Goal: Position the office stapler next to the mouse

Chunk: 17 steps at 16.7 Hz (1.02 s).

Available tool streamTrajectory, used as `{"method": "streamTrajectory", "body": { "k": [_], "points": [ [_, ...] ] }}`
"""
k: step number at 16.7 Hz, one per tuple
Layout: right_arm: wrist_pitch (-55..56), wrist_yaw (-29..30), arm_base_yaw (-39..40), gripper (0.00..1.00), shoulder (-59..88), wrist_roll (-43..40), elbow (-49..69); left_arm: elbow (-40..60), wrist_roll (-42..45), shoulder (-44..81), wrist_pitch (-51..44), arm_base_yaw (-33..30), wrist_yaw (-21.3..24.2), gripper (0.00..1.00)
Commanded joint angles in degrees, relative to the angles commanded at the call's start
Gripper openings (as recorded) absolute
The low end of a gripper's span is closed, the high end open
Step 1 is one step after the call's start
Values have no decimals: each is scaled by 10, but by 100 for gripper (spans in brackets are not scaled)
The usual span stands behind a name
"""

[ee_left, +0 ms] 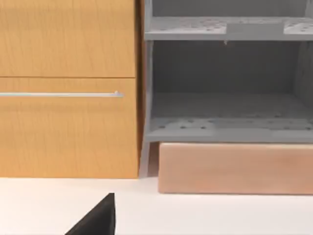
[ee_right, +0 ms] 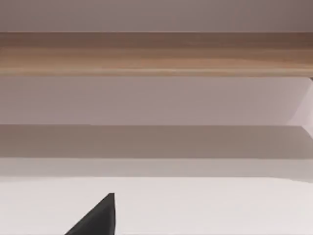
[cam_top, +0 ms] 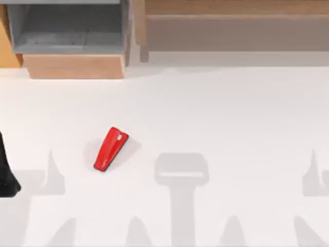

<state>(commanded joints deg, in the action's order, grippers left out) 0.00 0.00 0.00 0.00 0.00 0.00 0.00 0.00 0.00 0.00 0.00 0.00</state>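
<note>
On tabletop, left-centre: office stapler [cam_top: 110,149], long axis running 1-to-7 o'clock, narrow tip toward 7.
Nearer arm: left, stapler at its 2 o'clock.
Claw opening: cannot tell.

wooden drawer front [ee_left: 68,88], grey shelf unit [ee_left: 227,88]

Office stapler: position on surface

The office stapler [cam_top: 110,150], a glossy red wedge, lies flat on the white surface, left of centre, narrow tip toward the near-left, white mark at its wider far end.

Black left arm [cam_top: 6,175] (angular, matte)
</note>
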Motion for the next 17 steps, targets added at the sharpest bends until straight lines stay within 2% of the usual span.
{"method": "streamTrajectory", "body": {
  "k": [4,8,12,17],
  "points": [
    [0,0,0,100,0,0,0,17,0,17,-11,-4,-1,100],
    [0,0,0,100,0,0,0,116,2,125,-75,-32,-3,100],
    [0,0,0,100,0,0,0,268,2,324,-179,-76,-2,100],
    [0,0,0,100,0,0,0,481,-1,640,-334,-141,2,100]
  ]
}}
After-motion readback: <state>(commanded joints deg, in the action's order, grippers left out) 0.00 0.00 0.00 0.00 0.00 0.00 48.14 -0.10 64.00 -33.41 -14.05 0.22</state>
